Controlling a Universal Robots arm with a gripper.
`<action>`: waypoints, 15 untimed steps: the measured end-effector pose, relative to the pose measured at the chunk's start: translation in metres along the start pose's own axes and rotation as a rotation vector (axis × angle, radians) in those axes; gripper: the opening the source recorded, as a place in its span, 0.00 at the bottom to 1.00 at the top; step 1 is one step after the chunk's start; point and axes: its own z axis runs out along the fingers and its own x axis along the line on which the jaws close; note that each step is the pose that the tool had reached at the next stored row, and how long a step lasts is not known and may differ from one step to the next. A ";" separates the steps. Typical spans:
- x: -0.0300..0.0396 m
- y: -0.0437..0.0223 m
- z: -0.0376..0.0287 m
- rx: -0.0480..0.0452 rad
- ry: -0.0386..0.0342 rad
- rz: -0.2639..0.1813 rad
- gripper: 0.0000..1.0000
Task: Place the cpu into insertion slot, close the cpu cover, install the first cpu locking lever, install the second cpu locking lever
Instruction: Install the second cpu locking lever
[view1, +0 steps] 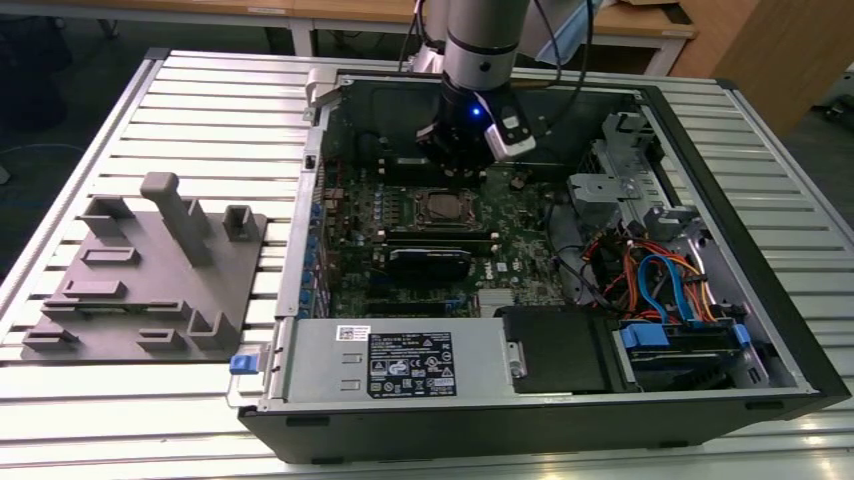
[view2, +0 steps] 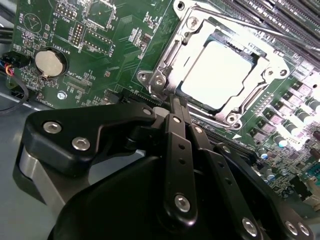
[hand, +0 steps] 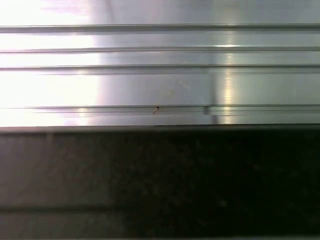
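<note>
The cpu (view2: 220, 72) has a dull silver-grey top, framed by the bright silvery cpu cover (view2: 175, 47) — both set against the green circuit board (view2: 107, 55) speckled with tiny silver and black parts. The tool (view2: 175, 107) is matte black with silver screw heads. In the exterior view, the tabletop (view1: 174, 120) is ribbed pale silver, the fixture block (view1: 140, 270) plain grey, and cables (view1: 661, 285) show blue and orange.

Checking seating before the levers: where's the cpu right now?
The cpu sits in the insertion slot, framed by the cpu cover in the second wrist view, just beyond the gripper; mid-motherboard in the exterior view.
</note>
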 end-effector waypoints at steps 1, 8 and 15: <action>0.0000 -0.0006 0.0000 0.0000 -0.0001 0.000 0.10; -0.0001 -0.0049 -0.0002 0.0000 -0.0001 0.000 0.10; -0.0002 -0.0049 -0.0089 0.0000 -0.0001 0.000 0.10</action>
